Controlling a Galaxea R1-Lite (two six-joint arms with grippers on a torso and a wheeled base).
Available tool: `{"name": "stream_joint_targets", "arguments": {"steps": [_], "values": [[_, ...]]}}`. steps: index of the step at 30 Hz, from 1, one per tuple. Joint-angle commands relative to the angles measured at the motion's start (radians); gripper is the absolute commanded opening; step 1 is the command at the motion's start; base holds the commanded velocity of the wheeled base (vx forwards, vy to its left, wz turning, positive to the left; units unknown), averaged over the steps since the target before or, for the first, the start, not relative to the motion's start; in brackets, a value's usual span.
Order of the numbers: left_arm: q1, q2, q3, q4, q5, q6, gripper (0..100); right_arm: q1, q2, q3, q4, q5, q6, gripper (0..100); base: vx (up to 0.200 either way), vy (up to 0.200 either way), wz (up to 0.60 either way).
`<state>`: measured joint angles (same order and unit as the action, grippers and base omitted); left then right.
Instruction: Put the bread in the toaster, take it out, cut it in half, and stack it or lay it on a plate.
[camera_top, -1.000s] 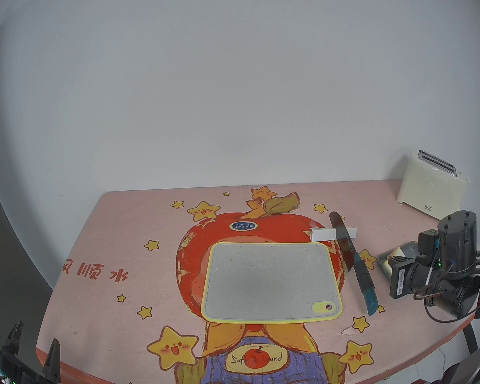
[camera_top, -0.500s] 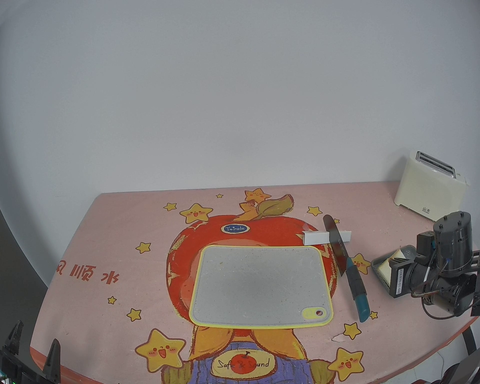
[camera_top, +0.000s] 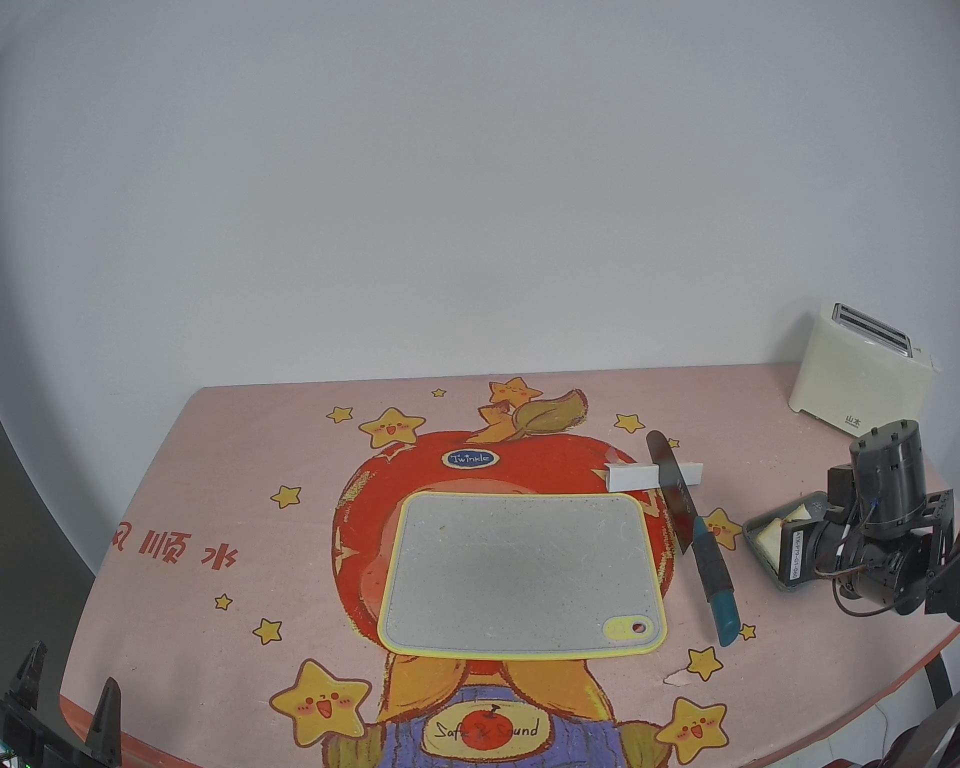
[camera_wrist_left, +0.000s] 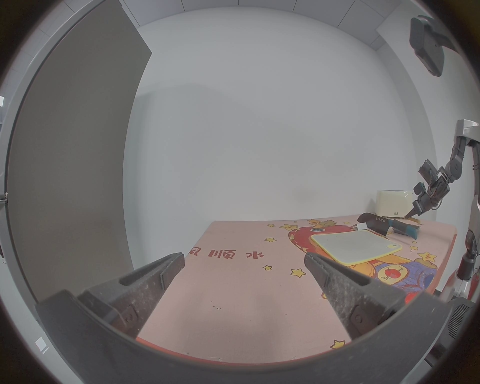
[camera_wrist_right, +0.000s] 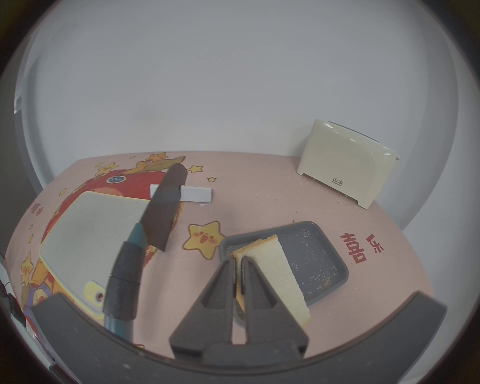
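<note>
Over the last half second the right arm's wrist has edged slightly toward the tray (camera_top: 757, 523), while everything on the table (camera_top: 250, 480) has kept its place; the shift of the whole head view before that was the camera's own. The right claw (camera_wrist_right: 238, 262) hangs over the tray's near end, its fingers drawn in to a thin slit that pinches the crust edge of the bread (camera_wrist_right: 272, 270). The slice leans in the tray and has not been lifted out. The tray sits close to the table's right edge. A strip of bare tabletop separates it from the toaster (camera_top: 862, 375), which stands at the far right corner with its slots facing up. On the tray's other side lies the knife (camera_top: 695, 530), near it but apart. Its handle points at the near edge and its blade is propped across a small white block (camera_top: 630, 477). The knife runs just beside the right side of the board (camera_top: 520, 570), which lies flat in the middle of the table. The left claw (camera_wrist_left: 243, 257) hangs off the near left corner, spread wide and holding nothing, with pink tabletop stretching between it and the board.
</note>
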<state>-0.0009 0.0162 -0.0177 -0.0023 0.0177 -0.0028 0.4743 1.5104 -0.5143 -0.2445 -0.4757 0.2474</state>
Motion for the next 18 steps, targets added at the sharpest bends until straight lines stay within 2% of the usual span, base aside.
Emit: {"name": "stream_joint_targets", "arguments": {"steps": [1,18], "values": [[0.001,-0.010,0.018,-0.001,0.001,0.000,100,-0.006,0.043,-0.004,-0.003,-0.001,0.000,0,0.000,0.000,0.00],[-0.001,-0.010,0.018,-0.001,0.001,0.000,100,-0.042,0.125,0.000,-0.096,0.000,0.001,0,0.000,0.000,0.00]]}}
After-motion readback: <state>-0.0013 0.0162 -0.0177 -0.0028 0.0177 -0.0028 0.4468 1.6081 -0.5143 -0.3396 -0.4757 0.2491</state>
